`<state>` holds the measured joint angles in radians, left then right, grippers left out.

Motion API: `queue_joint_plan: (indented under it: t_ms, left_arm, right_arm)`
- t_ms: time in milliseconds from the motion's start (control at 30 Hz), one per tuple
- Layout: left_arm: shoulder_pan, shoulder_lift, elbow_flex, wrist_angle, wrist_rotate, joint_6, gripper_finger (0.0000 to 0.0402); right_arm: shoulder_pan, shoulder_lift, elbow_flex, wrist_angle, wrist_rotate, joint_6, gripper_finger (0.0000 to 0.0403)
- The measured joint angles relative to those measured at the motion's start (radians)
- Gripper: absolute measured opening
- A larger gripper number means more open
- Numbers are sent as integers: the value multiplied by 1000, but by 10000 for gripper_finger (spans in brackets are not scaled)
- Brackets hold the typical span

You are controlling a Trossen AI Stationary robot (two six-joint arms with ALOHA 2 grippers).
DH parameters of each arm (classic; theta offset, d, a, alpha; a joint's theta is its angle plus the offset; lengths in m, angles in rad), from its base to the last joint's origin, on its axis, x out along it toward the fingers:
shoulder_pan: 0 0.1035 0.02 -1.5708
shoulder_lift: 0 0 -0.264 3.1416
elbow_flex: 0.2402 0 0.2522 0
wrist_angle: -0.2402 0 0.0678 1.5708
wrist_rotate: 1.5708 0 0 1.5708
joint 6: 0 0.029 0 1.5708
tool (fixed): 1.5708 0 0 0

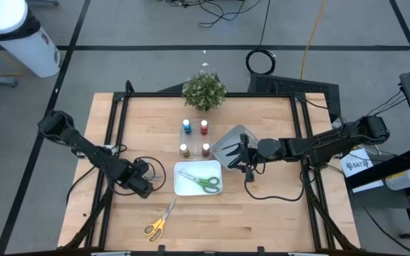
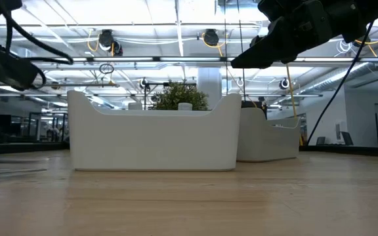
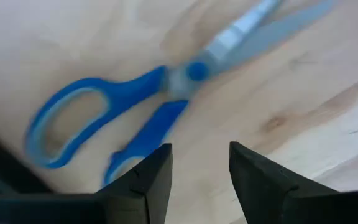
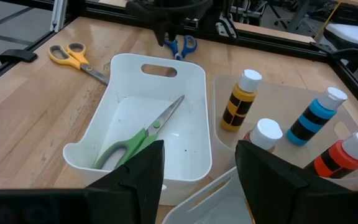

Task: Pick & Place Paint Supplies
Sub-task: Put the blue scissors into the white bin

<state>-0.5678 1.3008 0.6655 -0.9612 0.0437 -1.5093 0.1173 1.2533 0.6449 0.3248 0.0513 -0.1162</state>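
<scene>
Left gripper (image 3: pixel 199 180) is hovering part-open and empty over blue scissors (image 3: pixel 166 99); green scissors (image 4: pixel 138 137) are lying in white tray (image 4: pixel 194 87); right gripper (image 4: pixel 199 180) is hanging part-open, empty

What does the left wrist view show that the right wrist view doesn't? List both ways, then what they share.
Left wrist only: the blue scissors' blades, ahead of the left gripper, jaws open. Right wrist only: green scissors in the white tray, yellow scissors, four bottles. Both: the blue scissors' handles, the table.
</scene>
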Motion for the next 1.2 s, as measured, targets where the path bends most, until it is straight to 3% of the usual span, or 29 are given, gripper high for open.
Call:
queue_joint_plan:
  t_ms: [200, 400, 700, 1000, 1100, 1200]
  left_arm:
    - [-4, -25, 0, -123, 7, 124, 170]
    - [-4, -25, -35, -59, -1, 230, 170]
    - [-4, -25, -128, -9, 2, 202, 170]
    - [-9, -28, -184, 141, 20, 182, 170]
    - [-9, -27, -183, 144, 22, 178, 150]
    - [-10, -27, -182, 143, 9, 123, 100]
  right_arm:
    - [0, 0, 0, 0, 0, 0, 187]
    - [0, 0, 0, 0, 0, 0, 187]
    - [0, 0, 0, 0, 0, 0, 187]
    - [0, 0, 0, 0, 0, 0, 187]
    - [0, 0, 0, -1, 0, 0, 187]
    - [0, 0, 0, -1, 0, 0, 187]
